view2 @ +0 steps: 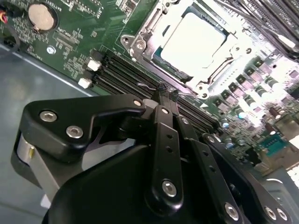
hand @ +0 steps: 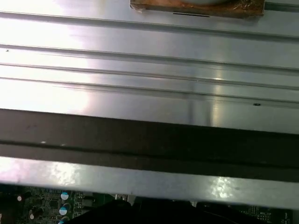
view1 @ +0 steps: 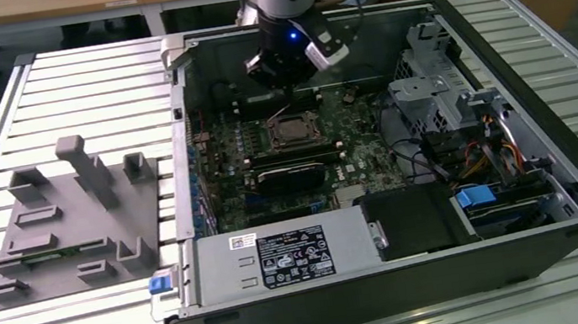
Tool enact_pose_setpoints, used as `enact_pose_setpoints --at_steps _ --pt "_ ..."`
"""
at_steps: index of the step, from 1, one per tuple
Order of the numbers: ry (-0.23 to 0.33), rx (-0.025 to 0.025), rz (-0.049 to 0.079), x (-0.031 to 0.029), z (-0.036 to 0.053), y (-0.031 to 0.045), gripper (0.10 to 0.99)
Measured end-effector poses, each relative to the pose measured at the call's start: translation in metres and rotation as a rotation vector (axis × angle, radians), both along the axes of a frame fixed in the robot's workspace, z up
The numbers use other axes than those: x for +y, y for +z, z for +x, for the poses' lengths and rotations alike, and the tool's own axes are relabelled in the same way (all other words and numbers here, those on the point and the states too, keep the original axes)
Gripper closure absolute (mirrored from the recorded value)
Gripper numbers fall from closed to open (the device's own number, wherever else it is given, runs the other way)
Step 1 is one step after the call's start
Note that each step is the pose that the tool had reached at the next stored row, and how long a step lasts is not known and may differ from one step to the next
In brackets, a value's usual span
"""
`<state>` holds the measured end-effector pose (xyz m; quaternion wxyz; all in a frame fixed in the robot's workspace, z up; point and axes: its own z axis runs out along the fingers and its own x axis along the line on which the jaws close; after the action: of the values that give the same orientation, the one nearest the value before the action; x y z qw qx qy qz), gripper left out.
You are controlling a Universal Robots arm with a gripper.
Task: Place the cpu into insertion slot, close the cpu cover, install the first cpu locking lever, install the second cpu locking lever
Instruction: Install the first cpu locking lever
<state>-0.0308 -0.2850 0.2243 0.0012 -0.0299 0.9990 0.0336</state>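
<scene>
In the exterior view the arm is reaching down into an open computer case (view1: 566, 199) that is lying on its side on a slatted metal counter (view1: 85, 80), and its claw (view1: 286, 77) is hanging just over the green circuit board (view1: 237, 195), near the far wall of the case. In the second wrist view the claw (view2: 167, 93) is showing its two black fingers (view2: 161, 105) pressed together at the tips, with nothing pinched between them, just beside the long black memory slots (view2: 121, 77). Beyond those tips the cpu (view2: 194, 39) is sitting flat inside the insertion slot (view2: 140, 44), its pale metal top glaring under the light, and the cpu cover (view2: 219, 70) is lying down around it as a silvery frame. In the exterior view the same slot (view1: 293, 132) is lying just in front of the claw, with a black heatsink block (view1: 291, 174) near it on the board. A grey moulded fixture (view1: 70, 218) is resting on the counter toward the exterior view's left, well apart from the case. In the first wrist view the ribbed metal of the counter (hand: 149, 60) is glinting, with a strip of circuit board (hand: 46, 205) beside it.
</scene>
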Motion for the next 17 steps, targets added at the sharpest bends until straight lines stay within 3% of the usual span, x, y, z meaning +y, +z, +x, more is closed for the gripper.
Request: enact_pose_setpoints --at_steps 9,17 --pt "-0.012 0.0001 0.0 0.0016 0.0108 -0.0099 0.98" --pt "-0.012 0.0005 0.0 0.003 0.0131 -0.021 0.98"
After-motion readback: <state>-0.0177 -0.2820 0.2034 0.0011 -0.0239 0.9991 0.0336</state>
